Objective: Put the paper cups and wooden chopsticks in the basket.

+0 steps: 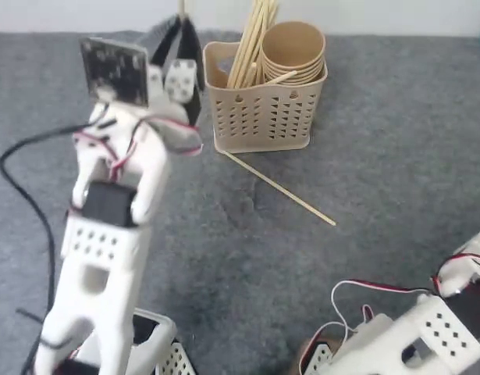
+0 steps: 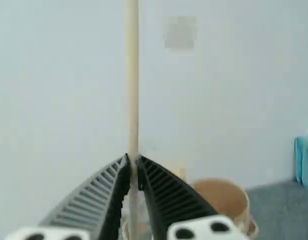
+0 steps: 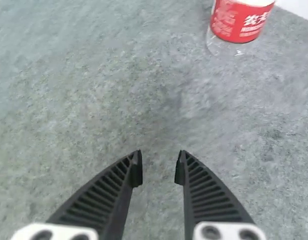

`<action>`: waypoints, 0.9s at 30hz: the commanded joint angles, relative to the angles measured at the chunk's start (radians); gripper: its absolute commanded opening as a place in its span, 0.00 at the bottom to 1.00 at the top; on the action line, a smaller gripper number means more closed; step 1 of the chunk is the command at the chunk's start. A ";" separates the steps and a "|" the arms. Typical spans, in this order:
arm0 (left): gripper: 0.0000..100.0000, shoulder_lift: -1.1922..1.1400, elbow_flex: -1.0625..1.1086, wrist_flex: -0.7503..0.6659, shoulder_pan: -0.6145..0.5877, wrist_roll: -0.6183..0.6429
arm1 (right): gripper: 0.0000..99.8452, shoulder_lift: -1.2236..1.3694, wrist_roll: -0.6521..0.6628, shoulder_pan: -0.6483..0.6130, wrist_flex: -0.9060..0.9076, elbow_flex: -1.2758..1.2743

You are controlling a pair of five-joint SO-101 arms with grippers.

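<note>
A tan perforated basket (image 1: pixel 259 117) stands at the back of the grey table and holds stacked paper cups (image 1: pixel 294 51) and several wooden chopsticks (image 1: pixel 251 35). One loose chopstick (image 1: pixel 279 187) lies on the cloth in front of the basket. My left gripper (image 1: pixel 179 35) is raised just left of the basket, shut on a chopstick (image 2: pixel 131 75) that stands upright between its fingertips (image 2: pixel 133 165); the cups (image 2: pixel 219 197) show behind it. My right gripper (image 3: pixel 158 167) hovers open over bare cloth, with nothing between its fingers.
A bottle with a red label (image 3: pixel 241 20) stands on the cloth ahead of the right gripper. The right arm's white body (image 1: pixel 427 328) sits at the front right corner, and a black cable (image 1: pixel 25 195) trails along the left side.
</note>
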State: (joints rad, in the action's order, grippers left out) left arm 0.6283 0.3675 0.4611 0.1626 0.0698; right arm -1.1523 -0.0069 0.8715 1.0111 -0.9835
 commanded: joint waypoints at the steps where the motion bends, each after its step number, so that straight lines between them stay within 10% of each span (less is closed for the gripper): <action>1: 0.01 -0.176 -0.139 -0.203 -0.006 0.052 | 0.12 -0.021 0.021 -0.022 0.002 -0.008; 15: 0.04 -0.598 -0.182 -0.433 -0.026 0.080 | 0.12 -0.021 0.021 -0.077 -0.001 -0.040; 21: 0.27 -0.545 -0.182 -0.273 -0.028 0.083 | 0.12 -0.021 0.021 -0.120 0.008 -0.041; 27: 0.26 -0.420 -0.179 -0.115 -0.046 0.077 | 0.12 -0.010 0.055 -0.326 0.027 -0.083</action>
State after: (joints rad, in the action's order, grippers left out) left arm 0.0683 0.2340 0.2493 0.1442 0.1404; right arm -1.1508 0.0115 0.6414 1.0311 -1.0618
